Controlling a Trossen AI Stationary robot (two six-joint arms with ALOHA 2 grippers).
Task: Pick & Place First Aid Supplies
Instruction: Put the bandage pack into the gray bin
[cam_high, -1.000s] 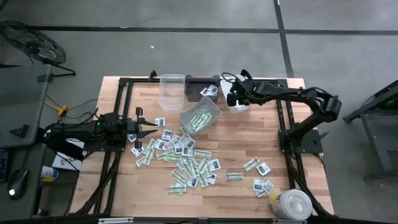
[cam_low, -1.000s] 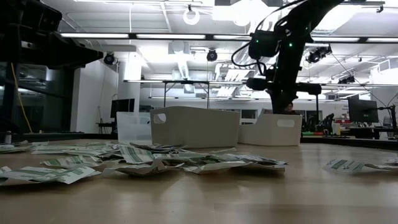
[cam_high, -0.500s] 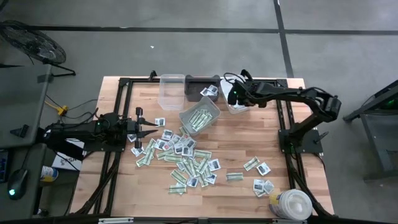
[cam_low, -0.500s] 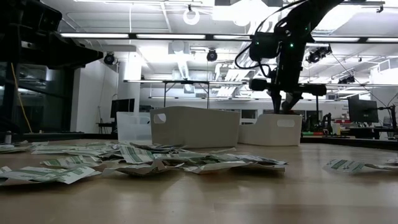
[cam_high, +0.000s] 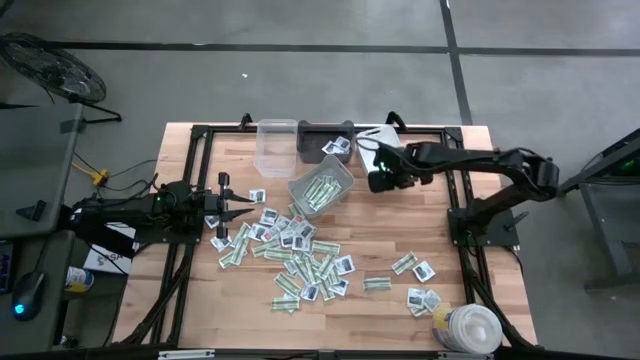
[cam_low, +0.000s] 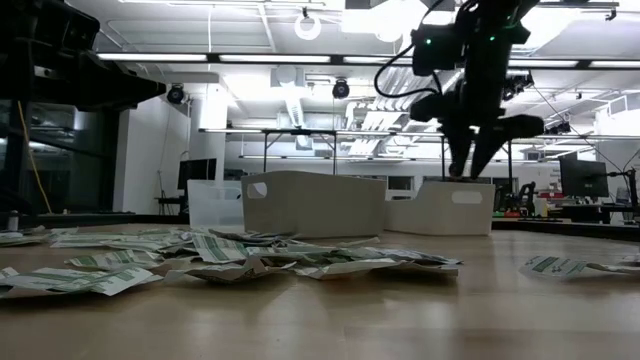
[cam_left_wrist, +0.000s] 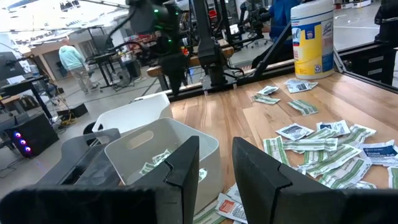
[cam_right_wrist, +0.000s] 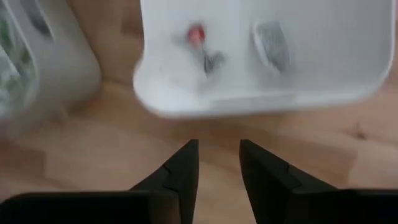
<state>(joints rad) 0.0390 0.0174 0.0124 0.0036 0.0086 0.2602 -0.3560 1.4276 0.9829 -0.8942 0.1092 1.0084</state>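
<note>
The first aid supplies (cam_high: 300, 255) lie scattered across the table (cam_high: 390, 235) just in front of the grey bin (cam_high: 320, 188) — a few already in that bin, a couple in the white bin (cam_right_wrist: 261, 56) beside it. The right gripper (cam_high: 374, 181), empty with fingers parted, hangs between the two bins. Its next pick, I judge, wants a lone packet at the heap's edge. The left gripper (cam_high: 245, 212) waits beside the heap, fingers slightly apart.

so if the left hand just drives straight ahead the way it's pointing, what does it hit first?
Likely the grey bin holding green-and-white packets: it sits dead ahead of the open, empty left hand. Loose packets lie lower on the table; depth is unclear.
</note>
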